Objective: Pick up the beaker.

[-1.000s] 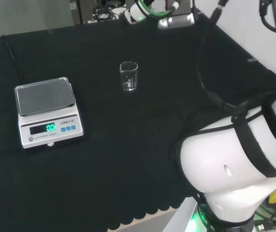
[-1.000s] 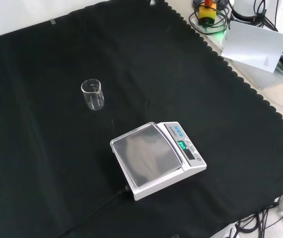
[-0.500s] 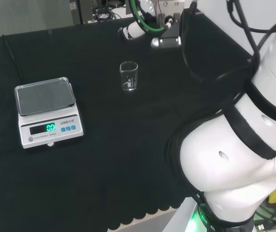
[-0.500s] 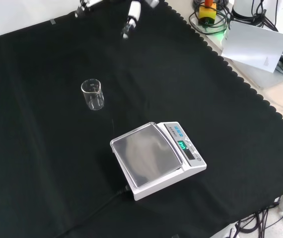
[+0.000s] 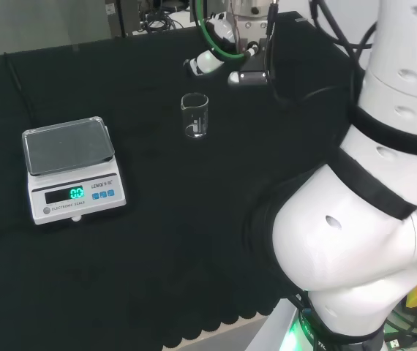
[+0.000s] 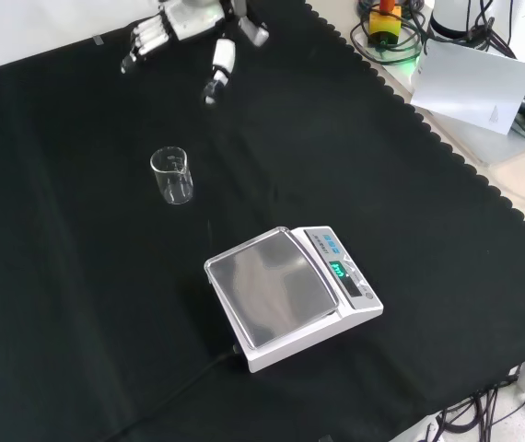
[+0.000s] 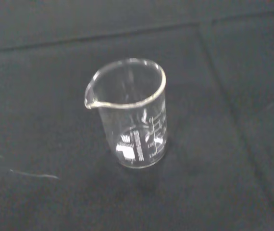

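So the hand [image 6: 184,20] is seen at the top of the front view, fingers [image 6: 140,41] spread out and mostly straight with the thumb [image 6: 217,66] set apart from them, and nothing is held in it. The glass beaker [image 6: 172,176] is found below the hand in that view, well apart from it, standing upright on the counter [image 6: 78,304] with its spout turned away from the fingers. In the head view the hand [image 5: 219,60] is spotted just up and right of the beaker [image 5: 194,115], still not touching it. From the wrist view the beaker [image 7: 130,114] is shown close up, clear glass with white graduation marks, and it looks empty. An electronic scale [image 6: 290,294] with a lit green display is parked farther from the hand than the beaker is, on the far side of it as seen from the hand.
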`<state>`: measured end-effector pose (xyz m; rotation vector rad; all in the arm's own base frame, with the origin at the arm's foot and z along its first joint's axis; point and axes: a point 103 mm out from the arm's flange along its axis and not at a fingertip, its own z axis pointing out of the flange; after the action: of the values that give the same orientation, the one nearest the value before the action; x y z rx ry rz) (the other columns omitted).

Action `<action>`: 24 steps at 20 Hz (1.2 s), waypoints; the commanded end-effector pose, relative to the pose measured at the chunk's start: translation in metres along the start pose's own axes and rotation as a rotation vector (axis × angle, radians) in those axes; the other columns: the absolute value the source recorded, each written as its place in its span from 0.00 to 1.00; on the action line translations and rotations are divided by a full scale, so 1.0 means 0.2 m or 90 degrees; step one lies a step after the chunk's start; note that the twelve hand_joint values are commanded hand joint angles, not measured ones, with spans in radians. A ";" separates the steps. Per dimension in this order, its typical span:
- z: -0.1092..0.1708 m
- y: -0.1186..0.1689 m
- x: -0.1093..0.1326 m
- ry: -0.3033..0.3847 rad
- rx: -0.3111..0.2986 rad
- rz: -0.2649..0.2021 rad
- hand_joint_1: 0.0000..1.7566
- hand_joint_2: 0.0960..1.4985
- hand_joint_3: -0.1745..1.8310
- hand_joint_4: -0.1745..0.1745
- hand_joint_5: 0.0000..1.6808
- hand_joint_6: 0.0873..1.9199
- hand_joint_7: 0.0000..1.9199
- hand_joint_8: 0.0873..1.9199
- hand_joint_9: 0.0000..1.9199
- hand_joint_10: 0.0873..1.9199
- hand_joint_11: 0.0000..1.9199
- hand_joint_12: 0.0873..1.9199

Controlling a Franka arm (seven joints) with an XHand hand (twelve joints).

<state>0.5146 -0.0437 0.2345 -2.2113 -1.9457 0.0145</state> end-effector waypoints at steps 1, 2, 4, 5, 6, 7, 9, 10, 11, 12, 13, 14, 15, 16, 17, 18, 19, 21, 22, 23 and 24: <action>0.30 0.27 0.07 0.020 0.048 -0.032 0.30 0.42 0.24 0.47 0.06 0.00 0.00 0.32 0.06 0.39 0.00 0.66; 0.32 0.28 0.08 0.022 0.054 -0.034 0.30 0.42 0.24 0.47 0.06 0.00 0.00 0.32 0.06 0.39 0.00 0.66; 0.35 0.29 0.10 0.020 0.064 -0.040 0.30 0.42 0.24 0.47 0.06 0.00 0.00 0.32 0.06 0.39 0.00 0.66; 0.36 0.29 0.11 0.019 0.068 -0.043 0.30 0.42 0.24 0.47 0.06 0.00 0.00 0.32 0.06 0.39 0.00 0.66; 0.36 0.29 0.12 0.019 0.070 -0.045 0.30 0.42 0.24 0.47 0.06 0.00 0.00 0.32 0.06 0.39 0.00 0.66; 0.37 0.28 0.13 0.017 0.071 -0.047 0.30 0.42 0.24 0.48 0.06 0.00 0.00 0.32 0.06 0.39 0.00 0.66; 0.38 0.29 0.14 0.011 0.073 -0.050 0.30 0.42 0.24 0.48 0.06 0.00 0.00 0.32 0.06 0.39 0.00 0.66; 0.39 0.29 0.14 0.009 0.076 -0.049 0.30 0.42 0.24 0.48 0.06 0.00 0.00 0.32 0.06 0.39 0.00 0.66; 0.40 0.30 0.14 0.009 0.080 -0.047 0.30 0.42 0.24 0.48 0.06 0.00 0.00 0.32 0.06 0.39 0.00 0.66; 0.41 0.30 0.13 0.009 0.085 -0.044 0.30 0.42 0.24 0.48 0.06 0.00 0.00 0.32 0.06 0.39 0.00 0.66; 0.43 0.31 0.12 0.008 0.088 -0.042 0.30 0.42 0.24 0.48 0.06 0.00 0.00 0.32 0.06 0.39 0.00 0.66; 0.45 0.31 0.11 0.006 0.092 -0.040 0.30 0.42 0.24 0.48 0.06 0.00 0.00 0.32 0.06 0.39 0.00 0.66; 0.47 0.32 0.10 0.004 0.096 -0.038 0.30 0.42 0.24 0.48 0.06 0.00 0.00 0.32 0.06 0.39 0.00 0.66; 0.48 0.33 0.08 0.003 0.100 -0.036 0.30 0.42 0.23 0.48 0.06 0.00 0.00 0.32 0.06 0.39 0.00 0.66; 0.50 0.33 0.07 0.003 0.104 -0.033 0.30 0.42 0.23 0.48 0.06 0.00 0.00 0.32 0.06 0.39 0.00 0.65; 0.52 0.34 0.05 0.002 0.108 -0.030 0.30 0.42 0.23 0.48 0.06 0.00 0.00 0.32 0.06 0.39 0.00 0.65; 0.53 0.35 0.04 0.001 0.111 -0.028 0.30 0.42 0.23 0.48 0.06 0.00 0.00 0.32 0.06 0.39 0.00 0.65; 0.56 0.37 0.02 0.002 0.117 -0.025 0.30 0.42 0.23 0.48 0.06 0.00 0.00 0.32 0.06 0.39 0.00 0.65; 0.57 0.37 0.01 0.002 0.120 -0.023 0.30 0.42 0.23 0.48 0.06 0.00 0.00 0.32 0.06 0.39 0.00 0.65; 0.59 0.38 0.00 0.003 0.123 -0.022 0.30 0.42 0.23 0.48 0.06 0.00 0.00 0.32 0.06 0.39 0.00 0.65; 0.60 0.38 -0.01 0.003 0.126 -0.022 0.30 0.42 0.23 0.48 0.06 0.00 0.00 0.32 0.06 0.39 0.00 0.65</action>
<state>0.5702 -0.0254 0.1239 -2.0547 -1.9214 0.1534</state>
